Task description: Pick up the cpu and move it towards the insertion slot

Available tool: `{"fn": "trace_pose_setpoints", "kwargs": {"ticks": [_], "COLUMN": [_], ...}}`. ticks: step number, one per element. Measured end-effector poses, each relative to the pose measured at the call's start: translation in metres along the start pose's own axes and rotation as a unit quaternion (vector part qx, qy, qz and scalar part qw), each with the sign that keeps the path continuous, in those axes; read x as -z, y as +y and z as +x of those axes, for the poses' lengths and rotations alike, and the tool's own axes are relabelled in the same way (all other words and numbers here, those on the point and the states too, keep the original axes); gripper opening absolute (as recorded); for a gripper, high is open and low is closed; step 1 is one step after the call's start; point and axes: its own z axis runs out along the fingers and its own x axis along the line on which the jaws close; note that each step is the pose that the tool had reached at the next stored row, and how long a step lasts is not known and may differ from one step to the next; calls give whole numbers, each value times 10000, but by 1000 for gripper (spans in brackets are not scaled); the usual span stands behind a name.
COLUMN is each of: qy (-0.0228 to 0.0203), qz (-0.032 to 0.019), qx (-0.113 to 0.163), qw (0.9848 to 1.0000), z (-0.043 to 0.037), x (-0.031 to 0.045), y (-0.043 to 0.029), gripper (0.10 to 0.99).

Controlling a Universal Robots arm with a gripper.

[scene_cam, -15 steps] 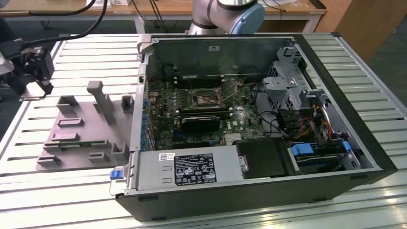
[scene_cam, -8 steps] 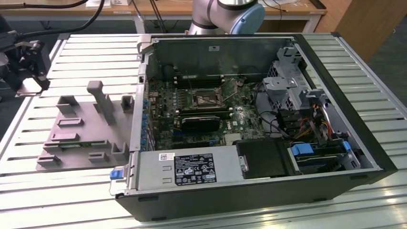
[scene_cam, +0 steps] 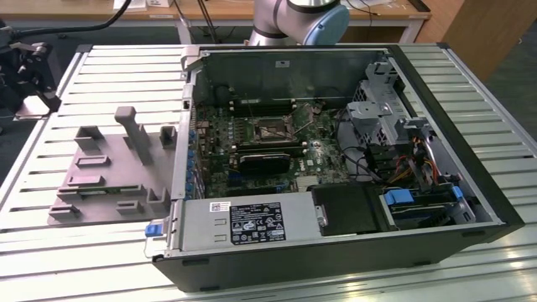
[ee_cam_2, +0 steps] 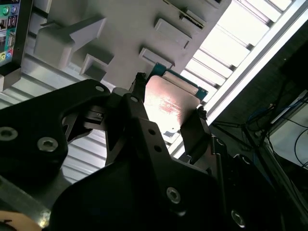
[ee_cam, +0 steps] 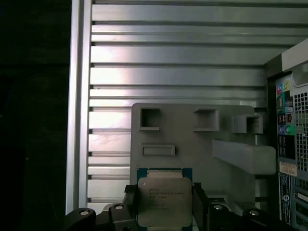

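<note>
First wrist view | end effector [ee_cam: 164, 192] clamps cpu [ee_cam: 164, 204] | prob. above fixture plate [ee_cam: 192, 144]

One cpu [ee_cam: 164, 201], one insertion slot [scene_cam: 270, 129]

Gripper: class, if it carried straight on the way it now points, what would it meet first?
Probably the grey fixture plate, lying beyond the cpu held in the gripper; the gap between them is unclear.

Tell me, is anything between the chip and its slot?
Yes. The hand grips the cpu at the grey plate. The side wall of the computer case stands between it and the insertion slot; the case is open on top.
</note>
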Motion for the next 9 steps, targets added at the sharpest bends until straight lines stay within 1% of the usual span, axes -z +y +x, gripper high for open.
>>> {"fn": "trace_pose_setpoints", "kwargs": {"ticks": [9], "qy": [-3], "qz": [0], "qx": [0], "qw": [10000], "z": [-3], "x": [188], "y": [15], "gripper": [541]}}
